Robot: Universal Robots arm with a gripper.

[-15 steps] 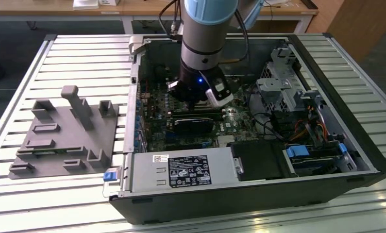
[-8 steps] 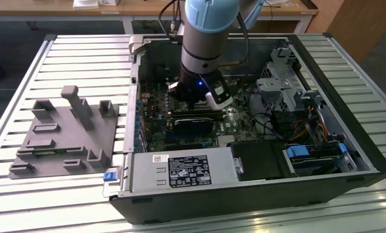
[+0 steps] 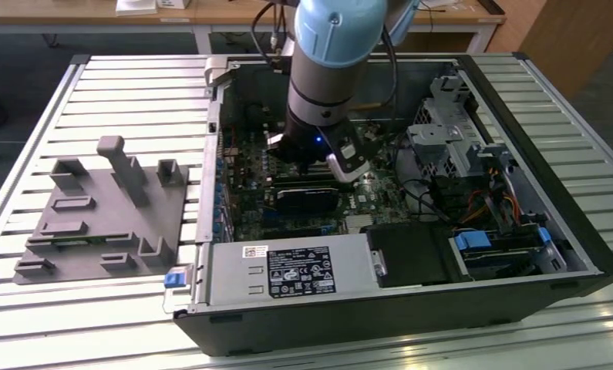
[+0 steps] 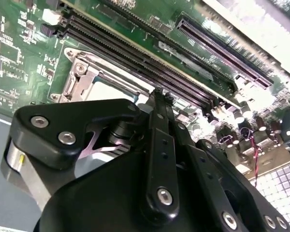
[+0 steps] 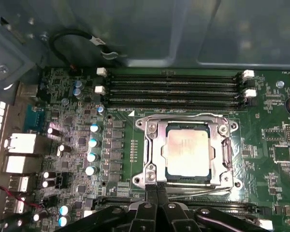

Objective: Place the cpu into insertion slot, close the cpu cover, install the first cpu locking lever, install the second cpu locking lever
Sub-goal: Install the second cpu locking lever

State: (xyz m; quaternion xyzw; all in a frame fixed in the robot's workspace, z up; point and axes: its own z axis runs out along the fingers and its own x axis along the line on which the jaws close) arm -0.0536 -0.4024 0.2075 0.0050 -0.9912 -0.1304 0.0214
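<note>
While gripper (image 5: pixel 157 189) hangs low over motherboard (image 5: pixel 77 145), fingertips pressed together, holding nothing, tips at socket edge beside memory slots (image 5: pixel 174 89): cpu (image 5: pixel 187 146) already seated in insertion slot (image 5: pixel 154 166), step 1 done; cpu cover (image 5: pixel 150 140) lies flat framing chip, step 2 looks done; state of 2 locking levers cannot be judged; levers likely left

Arm (image 3: pixel 327 54): light-blue joint cap, grey tube, black cables. Pincer (image 5: pixel 157 191): black links, silver screws, silver body.
</note>
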